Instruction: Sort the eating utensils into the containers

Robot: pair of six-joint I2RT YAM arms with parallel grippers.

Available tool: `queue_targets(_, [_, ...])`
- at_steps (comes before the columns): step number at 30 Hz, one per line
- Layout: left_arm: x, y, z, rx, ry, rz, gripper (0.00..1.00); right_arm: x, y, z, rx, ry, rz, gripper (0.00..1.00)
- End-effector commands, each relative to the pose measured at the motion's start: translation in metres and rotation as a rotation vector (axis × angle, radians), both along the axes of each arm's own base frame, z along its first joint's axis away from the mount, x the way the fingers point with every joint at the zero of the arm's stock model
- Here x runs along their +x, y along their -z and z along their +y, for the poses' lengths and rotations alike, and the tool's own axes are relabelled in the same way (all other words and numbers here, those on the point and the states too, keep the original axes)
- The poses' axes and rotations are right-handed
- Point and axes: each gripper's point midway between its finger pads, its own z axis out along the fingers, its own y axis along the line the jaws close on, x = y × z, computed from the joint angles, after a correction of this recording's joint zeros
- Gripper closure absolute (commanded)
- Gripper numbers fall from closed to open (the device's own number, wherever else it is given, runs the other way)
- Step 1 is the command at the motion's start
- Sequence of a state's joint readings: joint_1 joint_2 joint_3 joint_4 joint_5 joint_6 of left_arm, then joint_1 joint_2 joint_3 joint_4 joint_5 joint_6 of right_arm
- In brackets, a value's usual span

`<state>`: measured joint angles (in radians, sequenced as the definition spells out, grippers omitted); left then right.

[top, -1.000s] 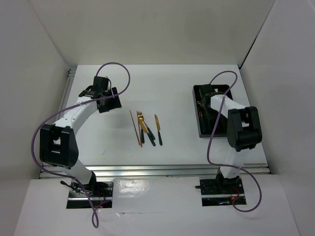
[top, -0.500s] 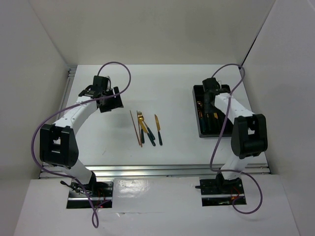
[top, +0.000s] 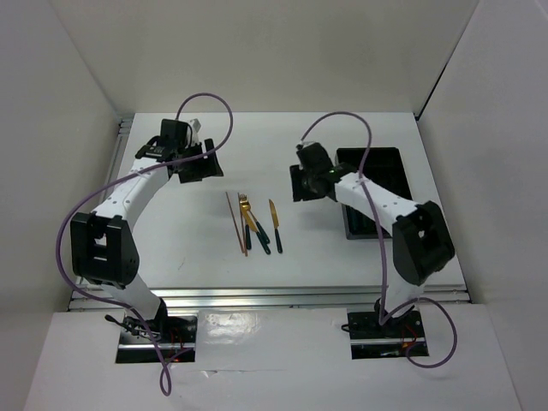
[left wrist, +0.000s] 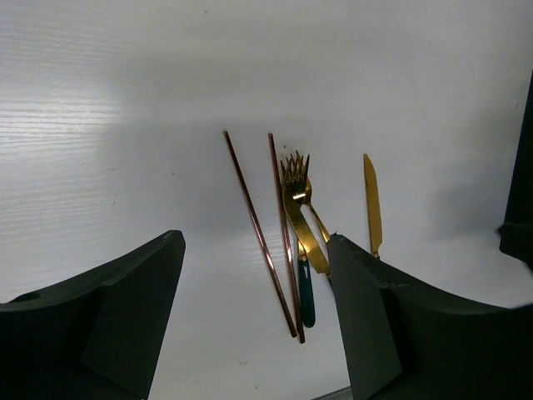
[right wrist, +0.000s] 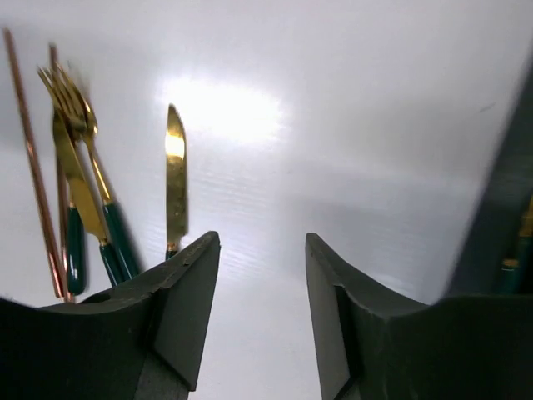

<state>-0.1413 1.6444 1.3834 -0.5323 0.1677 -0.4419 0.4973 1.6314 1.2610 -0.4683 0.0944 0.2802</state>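
In the top view, loose utensils are seen lying on the white table (top: pixel 171 240), a little left of the centre of the frame. Two thin brown chopsticks (top: pixel 236 223) are placed at the left of the group. Beside them two gold forks (top: pixel 247 210) with dark green handles are laid across each other, and a gold knife (top: pixel 274 224) is found at the right, slightly apart from the forks. The black tray (top: pixel 390 159) is located in the upper right part of the table, well apart from this group (only a few handles inside it can be made out, at the right edge of the right wrist view).

The left gripper (top: pixel 193 164) is held over the table at the upper left of the utensils. Its jaws are spread wide and nothing is held between them. The right gripper (top: pixel 301 181) is positioned between the knife and the tray, over bare table. Its jaws are parted moderately, and nothing is gripped.
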Motion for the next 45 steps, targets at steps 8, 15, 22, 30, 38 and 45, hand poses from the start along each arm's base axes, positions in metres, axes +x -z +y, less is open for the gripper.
queue_targets(8, [0.003, 0.000, -0.003, -0.017, 0.020, -0.020, 0.16, -0.067, 0.051, 0.068, -0.052, -0.048, 0.181, 0.53])
queue_targets(15, [0.002, -0.001, 0.011, 0.033, -0.048, -0.023, 0.16, -0.091, 0.065, 0.082, -0.068, -0.058, 0.221, 0.53])
queue_targets(22, [0.000, 0.000, 0.013, 0.040, -0.054, -0.023, 0.16, -0.095, 0.079, 0.081, -0.075, -0.054, 0.246, 0.55])
queue_targets(30, [-0.001, 0.005, 0.013, 0.043, -0.054, -0.005, 0.16, -0.100, 0.092, 0.089, -0.077, -0.077, 0.282, 0.56])
queue_targets(38, [0.001, 0.005, 0.013, 0.043, -0.054, -0.005, 0.16, -0.104, 0.111, 0.087, -0.104, -0.079, 0.323, 0.59])
queue_targets(45, [0.001, 0.005, 0.013, 0.043, -0.054, -0.005, 0.16, -0.104, 0.122, 0.088, -0.146, -0.076, 0.339, 0.63])
